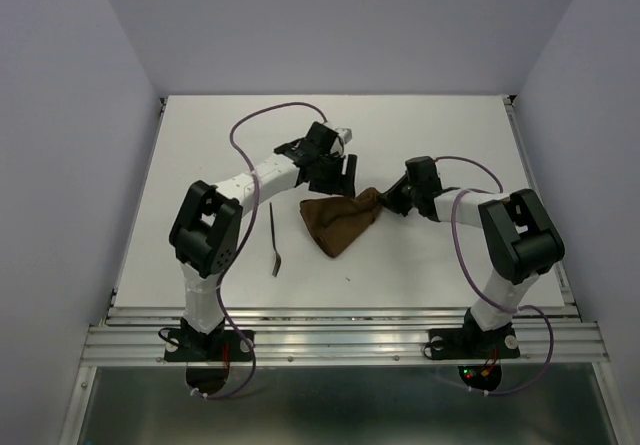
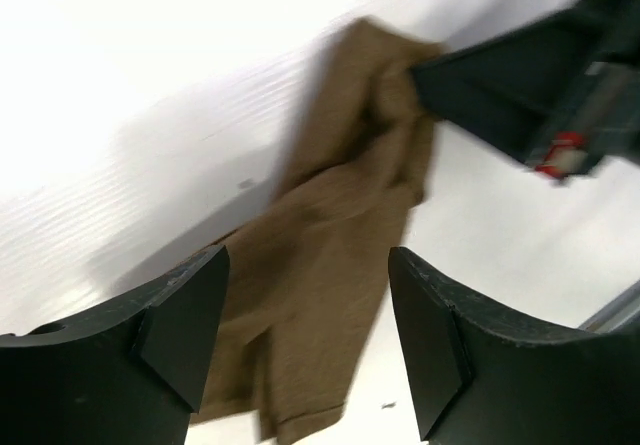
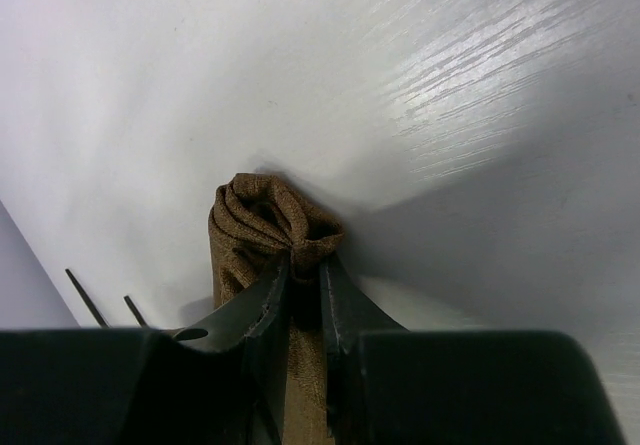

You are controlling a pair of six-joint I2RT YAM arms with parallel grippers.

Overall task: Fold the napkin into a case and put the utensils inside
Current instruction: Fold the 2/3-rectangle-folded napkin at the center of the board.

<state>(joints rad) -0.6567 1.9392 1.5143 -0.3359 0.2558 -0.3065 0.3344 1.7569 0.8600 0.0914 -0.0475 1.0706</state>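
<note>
Napkin lies crumpled in a loose brown wedge near the middle of the counter, its narrow end pointing toward 2 o'clock. My right fingers are closed on that bunched corner. The right wrist view shows the cloth puckered into folds just beyond the right fingers that pinch it. My right arm rises from its base at 5 o'clock, elbow folded high, with the forearm running low toward 10 o'clock. My left arm reaches from 7 o'clock, elbow raised and forearm stretched toward 1 o'clock. My left fingers hang at the napkin's 12 o'clock edge, spread wide and holding nothing. Between them the cloth lies below. One utensil rests on the counter at the napkin's 9 o'clock, apart from it.
</note>
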